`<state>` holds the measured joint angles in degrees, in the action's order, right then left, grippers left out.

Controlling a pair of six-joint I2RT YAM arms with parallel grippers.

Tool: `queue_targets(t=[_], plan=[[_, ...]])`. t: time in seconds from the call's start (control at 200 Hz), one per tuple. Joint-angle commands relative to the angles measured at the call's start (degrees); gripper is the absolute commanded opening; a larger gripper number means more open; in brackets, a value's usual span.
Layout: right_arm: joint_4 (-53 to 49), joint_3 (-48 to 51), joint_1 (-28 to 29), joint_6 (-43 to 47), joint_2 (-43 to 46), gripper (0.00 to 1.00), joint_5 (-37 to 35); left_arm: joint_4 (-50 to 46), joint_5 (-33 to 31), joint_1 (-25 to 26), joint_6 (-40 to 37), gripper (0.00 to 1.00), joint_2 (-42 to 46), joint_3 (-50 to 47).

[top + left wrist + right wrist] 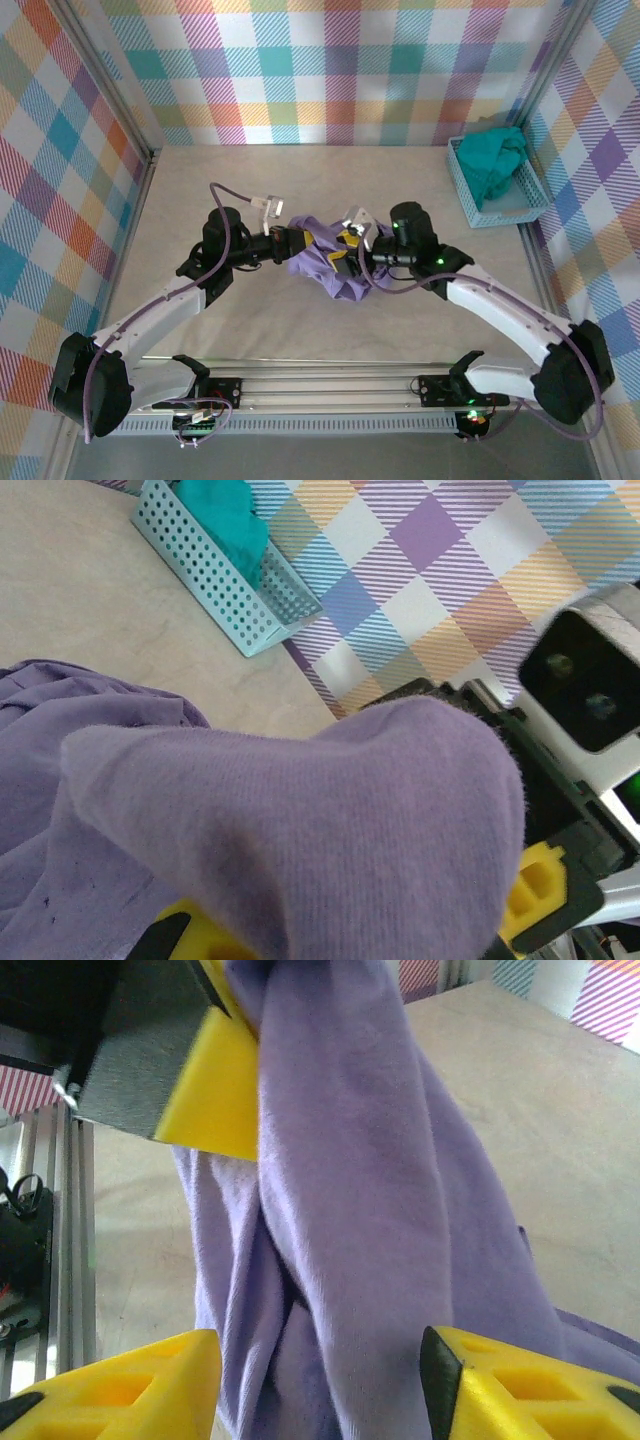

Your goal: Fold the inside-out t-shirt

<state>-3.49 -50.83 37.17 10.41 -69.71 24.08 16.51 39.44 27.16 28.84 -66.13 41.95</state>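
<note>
The inside-out t-shirt (322,268), lavender-purple, hangs bunched up between my two grippers over the middle of the table. My left gripper (293,241) is shut on a fold of it. In the left wrist view the cloth (300,810) drapes over that gripper's jaws and hides them. My right gripper (348,250) is open. In the right wrist view its yellow fingers (130,1385) stand apart on either side of a hanging twist of the shirt (350,1210), not pinching it. The left gripper's yellow finger (215,1090) holds the cloth at the top.
A light-blue perforated basket (462,190) stands at the far right of the table with a teal-green garment (497,155) in it; the left wrist view shows the same basket (210,580). Plaid walls enclose the table. A metal rail (320,385) runs along the near edge.
</note>
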Motion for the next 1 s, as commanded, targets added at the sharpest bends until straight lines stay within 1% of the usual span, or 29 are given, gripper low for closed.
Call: queue_targets(t=[0.0,0.005,0.01,0.05,0.11,0.17,0.205,0.24,0.29,0.335,0.385,0.425,0.55,0.68,0.74,0.785,0.84,0.925,0.995], plan=[[1.49,-4.21,0.1,1.08,-3.75,0.44,0.97,-0.55,1.01,-0.2,-2.17,0.01,1.62,1.72],[1.47,-4.33,0.1,0.96,-3.89,0.43,1.01,-0.62,1.0,-0.19,-2.23,0.0,1.62,1.68],[1.42,-4.64,0.1,0.76,-4.12,0.39,1.18,-0.66,0.99,-0.18,-2.31,0.01,1.62,1.7],[0.71,-5.78,0.1,0.03,-4.79,0.25,2.43,-1.31,0.65,-0.18,-2.8,0.0,1.62,1.68],[0.47,-6.0,-0.2,-1.84,-4.45,0.09,5.26,-3.06,-0.9,-0.17,-4.16,0.01,1.94,1.57],[0.98,-5.4,-1.29,-4.22,-3.67,0.02,12.27,-5.17,-3.42,-0.2,-5.94,0.04,2.59,1.47],[1.5,-5.14,-1.97,-8.1,-3.48,0.0,17.13,-6.44,-5.57,-0.22,-6.65,0.05,2.95,1.42],[2.41,-4.77,-2.43,-10.79,-3.5,0.0,20.97,-8.04,-7.93,-0.2,-7.28,0.1,3.24,1.58],[3.89,-4.17,-2.78,-14.16,-3.54,0.0,25.1,-9.93,-10.74,-0.2,-7.95,0.21,3.76,1.86],[5.56,-3.49,-2.91,-16.9,-3.56,0.0,26.9,-11.22,-12.85,-0.22,-8.33,0.28,4.2,2.1],[8.27,-2.46,-2.98,-20.17,-3.5,0.0,28.13,-13.25,-14.91,-0.11,-8.83,0.38,4.8,2.38],[10.68,-1.66,-3.23,-22.81,-3.5,0.0,28.81,-14.78,-16.71,-0.11,-9.24,0.43,5.4,2.43],[17.51,-0.02,-4.01,-28.63,-3.78,0.0,29.39,-19.16,-21.83,0.17,-9.3,0.52,8.34,2.08],[18.13,-0.54,-4.38,-29.49,-5.22,0.0,28.76,-25.08,-27.26,1.17,-8.81,0.57,12.69,2.08],[17.99,-0.74,-4.56,-29.48,-5.95,0.0,28.67,-27.43,-28.5,1.72,-8.79,0.58,15.26,2.1],[17.99,-0.81,-4.78,-29.64,-6.37,0.0,28.34,-28.58,-27.98,2.16,-8.81,0.58,17.16,2.02],[17.94,-0.93,-4.91,-29.79,-6.73,0.0,27.92,-29.01,-25.43,2.81,-8.96,0.57,18.99,1.99],[17.49,-1.27,-5.0,-29.6,-7.01,0.0,27.36,-27.73,-17.75,3.72,-8.41,0.54,19.73,2.1],[16.95,-1.46,-5.01,-29.4,-7.1,0.0,26.69,-26.86,-11.73,4.45,-8.22,0.48,18.67,2.94]])
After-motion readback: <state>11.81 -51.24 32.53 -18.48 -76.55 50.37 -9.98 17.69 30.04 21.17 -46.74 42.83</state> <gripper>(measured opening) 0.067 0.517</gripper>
